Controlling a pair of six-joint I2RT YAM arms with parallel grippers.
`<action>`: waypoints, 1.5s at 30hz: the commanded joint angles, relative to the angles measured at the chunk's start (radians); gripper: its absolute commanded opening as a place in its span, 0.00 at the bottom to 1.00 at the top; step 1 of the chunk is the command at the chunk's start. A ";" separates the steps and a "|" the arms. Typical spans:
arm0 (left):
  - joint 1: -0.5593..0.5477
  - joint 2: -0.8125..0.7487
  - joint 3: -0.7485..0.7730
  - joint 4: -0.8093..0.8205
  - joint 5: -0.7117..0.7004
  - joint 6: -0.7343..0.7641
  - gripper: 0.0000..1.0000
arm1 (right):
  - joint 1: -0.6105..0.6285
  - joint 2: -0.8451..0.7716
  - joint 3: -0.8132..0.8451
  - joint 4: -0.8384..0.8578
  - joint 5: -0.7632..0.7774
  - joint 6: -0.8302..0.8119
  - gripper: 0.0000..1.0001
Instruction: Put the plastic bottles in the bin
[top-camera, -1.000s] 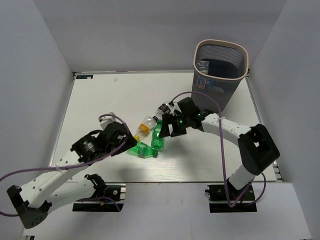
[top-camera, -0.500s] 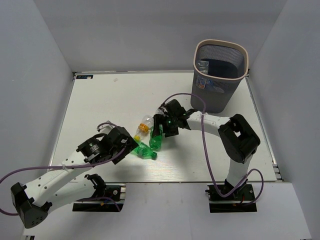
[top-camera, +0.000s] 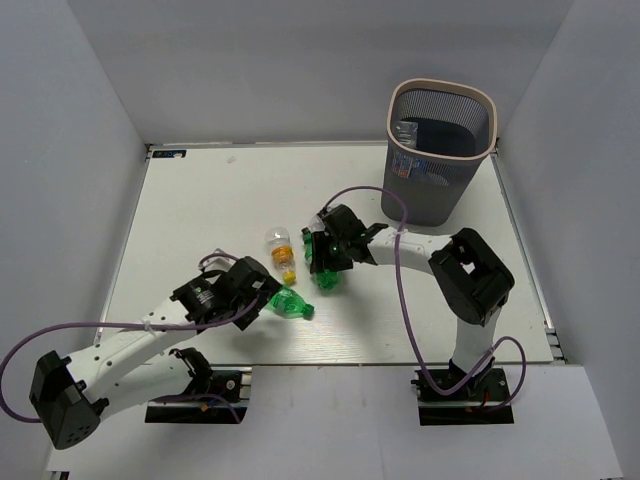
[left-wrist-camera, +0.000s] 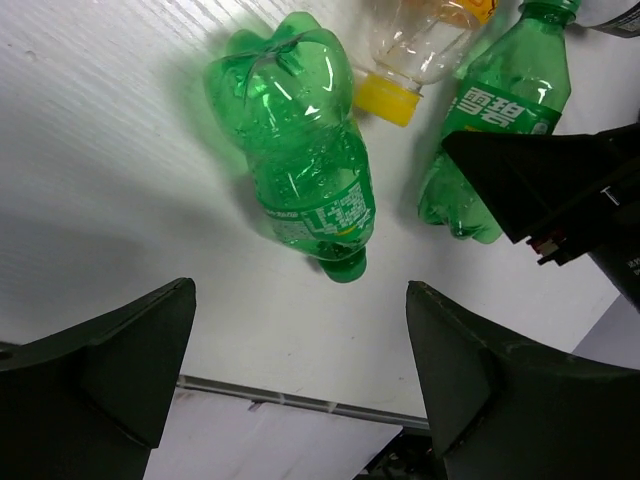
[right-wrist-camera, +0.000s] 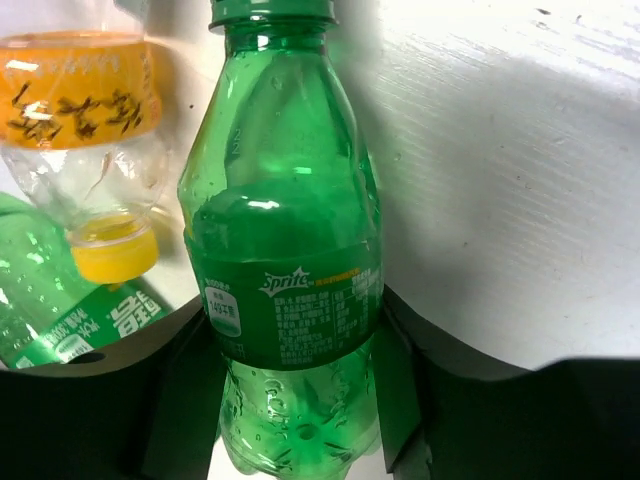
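My right gripper is shut on a green Sprite bottle, its fingers on both sides of the label; the bottle lies on the table. A second green bottle lies just right of my left gripper, which is open and empty; in the left wrist view the bottle is ahead of the wide-open gripper. A clear bottle with an orange label and yellow cap lies between them. The grey mesh bin stands at the far right with bottles inside.
The table's near edge runs just below my left gripper. The two arms are close together at mid-table. The right gripper's dark body shows in the left wrist view beside the held bottle.
My right gripper has moved left and closed on the green bottle. The clear orange-label bottle has shifted left and turned. My left gripper has moved down and opened wider.
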 joint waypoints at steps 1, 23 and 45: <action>-0.005 0.028 -0.023 0.091 -0.013 -0.024 0.95 | -0.007 -0.033 -0.061 -0.023 0.026 -0.092 0.47; -0.005 0.117 -0.140 0.282 0.007 -0.015 0.95 | -0.070 -0.698 -0.004 0.413 0.365 -0.729 0.04; -0.005 0.121 -0.117 0.281 -0.012 -0.009 0.95 | -0.582 -0.191 0.722 -0.112 0.201 -0.497 0.90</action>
